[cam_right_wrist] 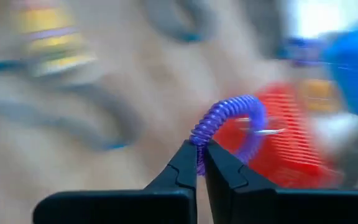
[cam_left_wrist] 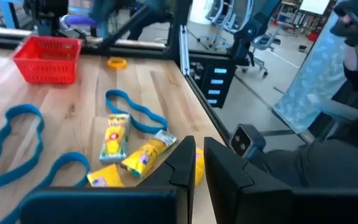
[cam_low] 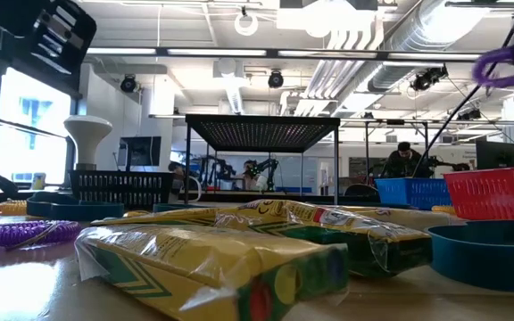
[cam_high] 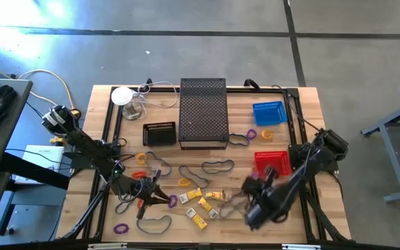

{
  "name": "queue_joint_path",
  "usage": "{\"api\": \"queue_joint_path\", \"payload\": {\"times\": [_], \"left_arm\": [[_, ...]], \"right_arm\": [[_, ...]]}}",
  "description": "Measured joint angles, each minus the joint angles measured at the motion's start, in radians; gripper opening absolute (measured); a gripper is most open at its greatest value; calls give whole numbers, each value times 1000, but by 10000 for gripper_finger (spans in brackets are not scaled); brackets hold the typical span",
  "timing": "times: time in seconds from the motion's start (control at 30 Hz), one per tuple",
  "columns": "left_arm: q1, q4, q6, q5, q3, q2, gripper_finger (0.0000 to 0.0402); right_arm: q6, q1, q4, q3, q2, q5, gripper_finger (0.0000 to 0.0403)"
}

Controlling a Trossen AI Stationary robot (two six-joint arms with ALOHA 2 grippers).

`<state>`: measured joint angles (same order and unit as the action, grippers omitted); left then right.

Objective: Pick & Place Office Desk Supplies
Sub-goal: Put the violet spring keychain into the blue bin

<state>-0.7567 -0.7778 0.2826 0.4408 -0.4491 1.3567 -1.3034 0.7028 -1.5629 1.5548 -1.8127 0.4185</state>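
Pale matt wood table (cam_high: 304, 118), glossy crinkled plastic on yellow packets (cam_low: 212, 263), ribbed purple coil (cam_right_wrist: 229, 121).

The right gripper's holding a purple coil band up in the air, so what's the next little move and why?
Probably carry it on over the red basket and only then open. The right gripper is shut on the purple coil band, which hangs clear of the table with the basket just beyond it. The left gripper waits near the yellow packets.
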Motion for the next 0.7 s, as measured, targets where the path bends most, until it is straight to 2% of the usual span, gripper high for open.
{"api": "queue_joint_path", "payload": {"times": [0.03, 0.1, 0.27, 0.37, 0.53, 0.7], "left_arm": [[5, 0, -6, 0, 0, 0, 31], [14, 3, -10, 2, 0, 0, 31], [21, 12, 12, 3, 0, 0, 31], [21, 12, 26, 2, 0, 0, 31], [21, 13, 22, 2, 0, 0, 31], [32, 13, -74, 25, 0, 0, 31]], "right_arm": [[-1, -31, -17, 3, 11, 1, 4], [102, -98, 16, -9, 53, 4, 4], [328, -288, 2, -40, 159, 140, 4], [369, -399, 2, -68, 240, 182, 3], [397, -608, 48, -197, 413, 154, 3], [525, -829, 272, -411, 550, 93, 3]]}}
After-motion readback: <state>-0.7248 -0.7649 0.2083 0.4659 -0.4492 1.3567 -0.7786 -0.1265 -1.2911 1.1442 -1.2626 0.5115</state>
